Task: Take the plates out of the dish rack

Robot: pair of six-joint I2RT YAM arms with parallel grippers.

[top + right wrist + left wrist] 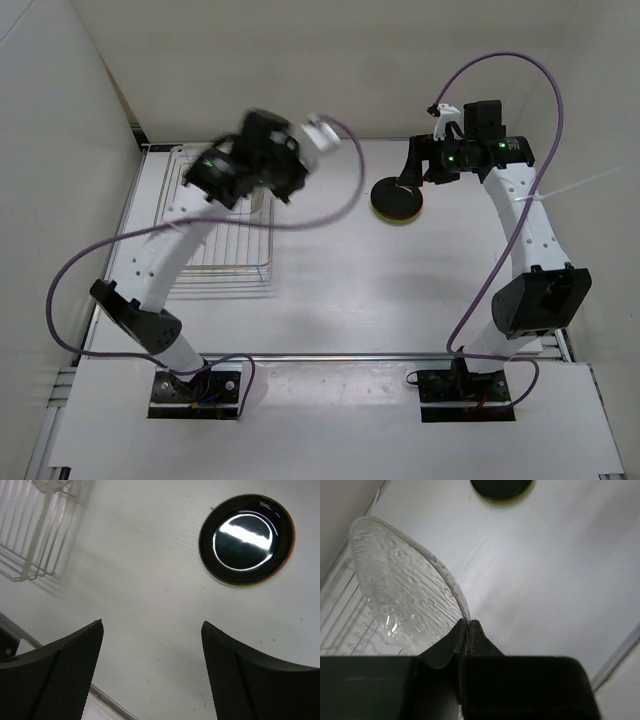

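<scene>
Edgewise in left gripper [468, 629], clear plate [400, 587]

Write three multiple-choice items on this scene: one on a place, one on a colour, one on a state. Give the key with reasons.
1. The black plate lies:
A. on the table, right of the rack in the top view
B. inside the rack
C. under the rack

2. The held plate in the left end effector is:
A. red
B. clear
C. black

3. The right end effector is:
A. shut on a plate
B. shut, empty
C. open, empty

Key:
1 A: the top view shows it on the bare tabletop, apart from the rack.
2 B: the left wrist view shows the rack wires and table through it.
3 C: the right wrist view shows its fingers wide apart with only table between them.
</scene>
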